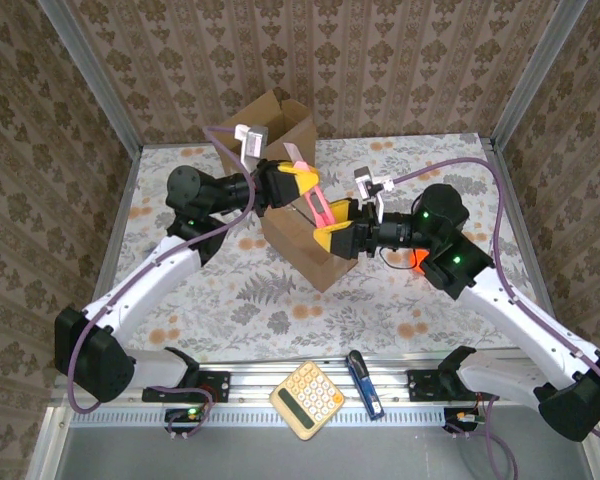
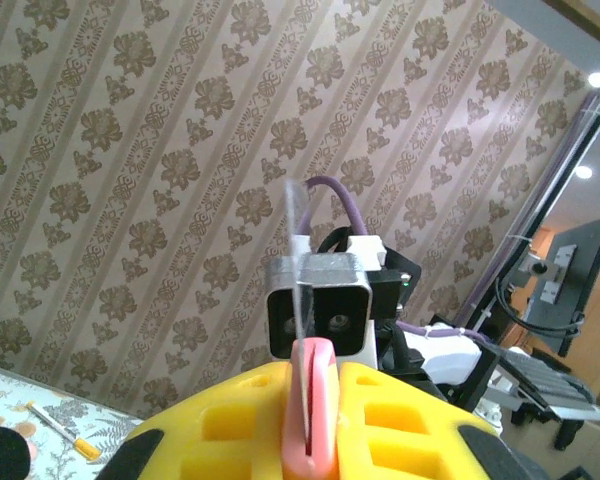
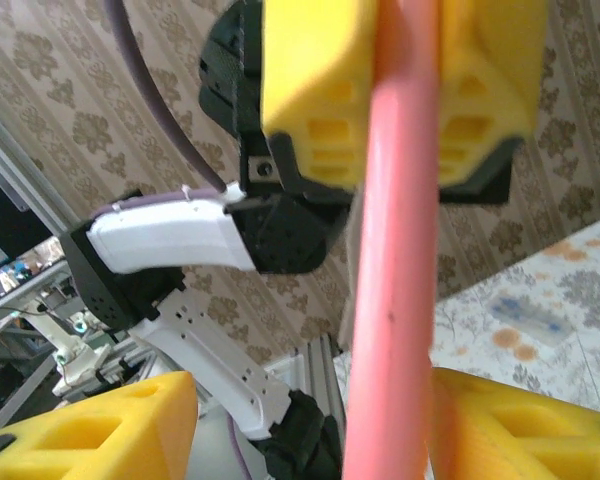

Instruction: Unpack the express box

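Note:
The brown express box [image 1: 315,258] stands mid-table with its flaps [image 1: 280,122] raised at the back. Above it both grippers meet on a pink utility knife [image 1: 318,204]. My left gripper [image 1: 300,186] is shut on the knife's pink handle [image 2: 315,410], and the thin blade [image 2: 300,250] sticks out past its yellow fingers [image 2: 230,425]. My right gripper [image 1: 334,232] is open, with the pink handle [image 3: 390,260] running between its spread yellow fingers [image 3: 90,430], close to the right one. The left gripper's fingers [image 3: 310,80] clamp the handle's far end.
A yellow calculator [image 1: 306,400] and a blue tool [image 1: 364,384] lie on the front rail. An orange object [image 1: 417,260] sits under the right arm. A pen [image 2: 62,432] lies on the floral tabletop. Wallpapered walls close in three sides.

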{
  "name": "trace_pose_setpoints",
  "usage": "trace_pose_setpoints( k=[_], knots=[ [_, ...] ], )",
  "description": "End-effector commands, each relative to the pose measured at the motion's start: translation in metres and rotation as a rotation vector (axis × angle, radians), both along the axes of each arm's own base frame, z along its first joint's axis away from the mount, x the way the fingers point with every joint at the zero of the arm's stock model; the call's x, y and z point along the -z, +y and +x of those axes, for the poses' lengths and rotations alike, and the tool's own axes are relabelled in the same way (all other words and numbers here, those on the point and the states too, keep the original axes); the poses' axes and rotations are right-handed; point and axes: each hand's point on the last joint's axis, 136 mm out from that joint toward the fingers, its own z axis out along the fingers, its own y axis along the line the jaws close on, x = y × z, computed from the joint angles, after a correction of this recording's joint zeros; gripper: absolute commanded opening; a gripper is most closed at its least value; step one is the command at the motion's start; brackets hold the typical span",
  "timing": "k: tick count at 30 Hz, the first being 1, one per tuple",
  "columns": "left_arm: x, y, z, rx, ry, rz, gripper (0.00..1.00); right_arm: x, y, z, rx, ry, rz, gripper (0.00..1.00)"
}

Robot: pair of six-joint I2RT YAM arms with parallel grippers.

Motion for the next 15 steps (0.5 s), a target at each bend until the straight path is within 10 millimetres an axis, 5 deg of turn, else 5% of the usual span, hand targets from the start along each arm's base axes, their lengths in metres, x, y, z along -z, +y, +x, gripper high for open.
trace_pose_setpoints(
  k=[1, 15],
  knots=[
    [-0.018, 0.008, -0.005, -0.038, 0.007, -0.065, 0.00, -0.029, 0.000, 0.001, 0.007, -0.061, 0.077, 0.59],
    [-0.022, 0.014, 0.007, -0.132, 0.080, -0.181, 0.00, -0.033, -0.003, 0.012, 0.088, -0.029, 0.202, 0.53]
  ],
)
